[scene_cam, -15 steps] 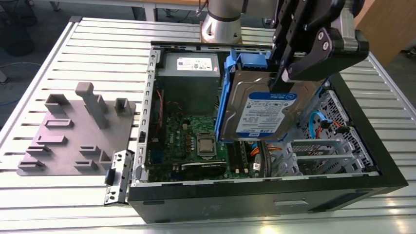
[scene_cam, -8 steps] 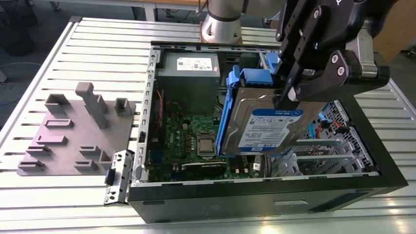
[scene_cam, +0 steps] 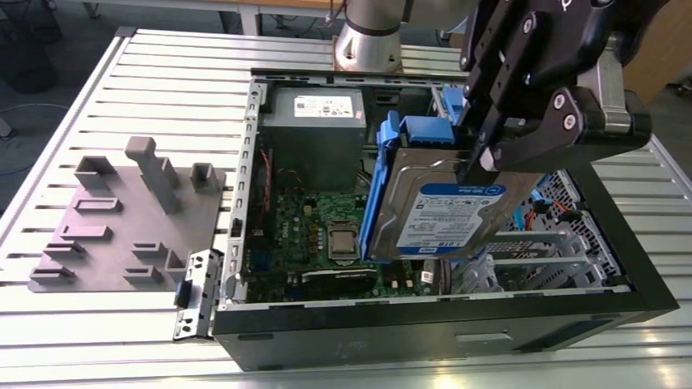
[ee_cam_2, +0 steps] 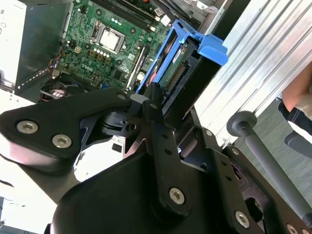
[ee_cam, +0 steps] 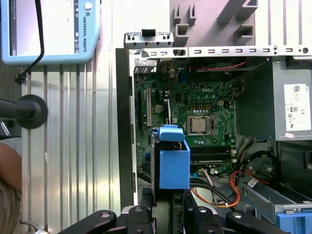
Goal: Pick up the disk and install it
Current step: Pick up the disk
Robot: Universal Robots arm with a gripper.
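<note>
The gripper [scene_cam: 481,162] is clamped on the top edge of the disk [scene_cam: 459,215], which hangs roughly upright in its blue frame over the open case [scene_cam: 433,328], near the motherboard [scene_cam: 313,219].

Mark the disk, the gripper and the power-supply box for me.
disk [scene_cam: 454,219], exterior view, on its white-and-blue label.
gripper [scene_cam: 476,166], exterior view, between its fingertips at the disk's top edge.
power-supply box [scene_cam: 324,104], exterior view, on its white sticker.

The disk [scene_cam: 449,203] is dull silver metal edged in smooth blue plastic; the table [scene_cam: 162,81] is ribbed bare metal.
</note>
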